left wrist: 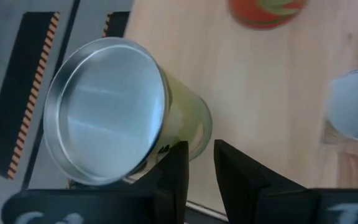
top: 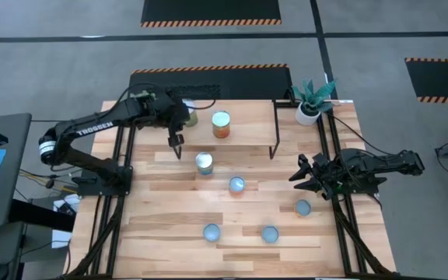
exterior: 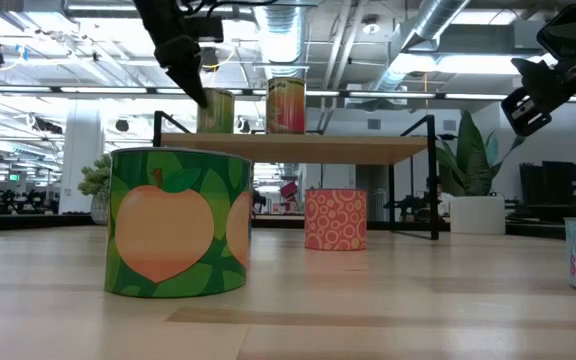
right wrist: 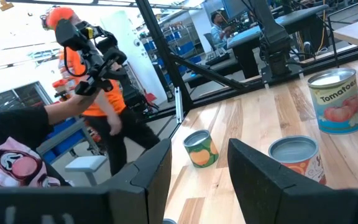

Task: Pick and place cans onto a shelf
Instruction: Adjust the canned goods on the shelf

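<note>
The shelf stands at the table's far middle. Two cans stand upright on it: a yellow-green one at its left end and an orange one. My left gripper hangs over the shelf's left end, fingers pointing down and only a narrow gap apart. The yellow-green can stands beside those fingers, not between them. Several more cans stand on the table, among them a green peach can and a silver-topped one. My right gripper is open and empty at the table's right edge. My left gripper has one finger right beside the lower side wall of the yellow-green can. I cannot tell whether it touches the can. The can stands upright on the shelf board.
A white plant pot stands at the far right corner, beside the shelf's black leg. Loose cans dot the table's middle and near side. A person in orange stands beyond the table.
</note>
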`<control>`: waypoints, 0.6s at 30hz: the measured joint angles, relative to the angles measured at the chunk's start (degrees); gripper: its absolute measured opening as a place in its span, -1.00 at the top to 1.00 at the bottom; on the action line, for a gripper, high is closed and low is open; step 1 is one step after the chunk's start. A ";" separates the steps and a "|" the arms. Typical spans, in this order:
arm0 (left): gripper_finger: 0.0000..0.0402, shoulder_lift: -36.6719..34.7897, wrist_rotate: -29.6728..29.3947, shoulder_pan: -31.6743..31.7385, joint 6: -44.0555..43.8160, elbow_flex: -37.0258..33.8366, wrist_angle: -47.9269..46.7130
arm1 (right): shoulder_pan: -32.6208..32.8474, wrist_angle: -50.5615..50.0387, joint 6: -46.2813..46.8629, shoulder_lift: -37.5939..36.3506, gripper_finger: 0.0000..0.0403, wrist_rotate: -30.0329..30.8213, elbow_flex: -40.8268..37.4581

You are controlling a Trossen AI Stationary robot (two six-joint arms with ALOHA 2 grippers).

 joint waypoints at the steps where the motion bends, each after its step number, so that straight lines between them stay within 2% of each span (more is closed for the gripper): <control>1: 0.65 0.00 0.00 0.51 0.23 0.00 0.30 | 0.00 -0.02 0.00 0.00 0.10 0.00 0.00; 6: 0.65 -0.15 0.32 1.72 -0.17 0.00 1.55 | -0.01 -0.01 0.00 0.00 0.10 0.01 0.02; 11: 0.65 -0.26 6.46 -0.35 -3.49 0.01 0.80 | 0.00 -0.01 -0.02 0.00 0.10 0.00 0.01; 18: 0.65 0.00 3.47 -2.07 -1.88 0.02 1.79 | 0.00 -0.01 -0.02 0.00 0.10 0.02 0.01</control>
